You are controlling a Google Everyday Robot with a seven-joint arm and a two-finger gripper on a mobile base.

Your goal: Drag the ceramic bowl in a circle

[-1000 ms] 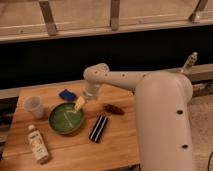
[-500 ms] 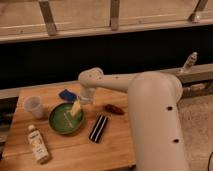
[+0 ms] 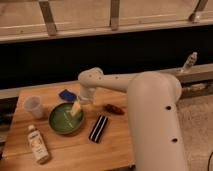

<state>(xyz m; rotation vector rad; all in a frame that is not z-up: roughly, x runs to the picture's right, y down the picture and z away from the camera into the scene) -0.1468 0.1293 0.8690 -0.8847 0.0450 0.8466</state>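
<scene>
Ceramic bowl (image 3: 61, 122) sits left of centre on the worktop (image 3: 70, 152). My end effector (image 3: 76, 108) is low over it, at the bowl's 2 o'clock rim. It is spread, but I cannot tell whether it truly bears on the glaze.

Risks:
- The glossy inner wall may let me slip out mid-circle, leaving the bowl behind.
- Pressing down near the rim could tip the bowl instead of sliding it.
- Neighbours are close: plastic cup (image 3: 33, 106) at 10 o'clock, black striped packet (image 3: 99, 128) at 4 o'clock, bottle (image 3: 38, 146) at 7 o'clock. A wide circle likely knocks one over.

Versus 1.0 s ago: my end effector has come down and moved left over the bowl. The bowl itself looks unmoved.
</scene>
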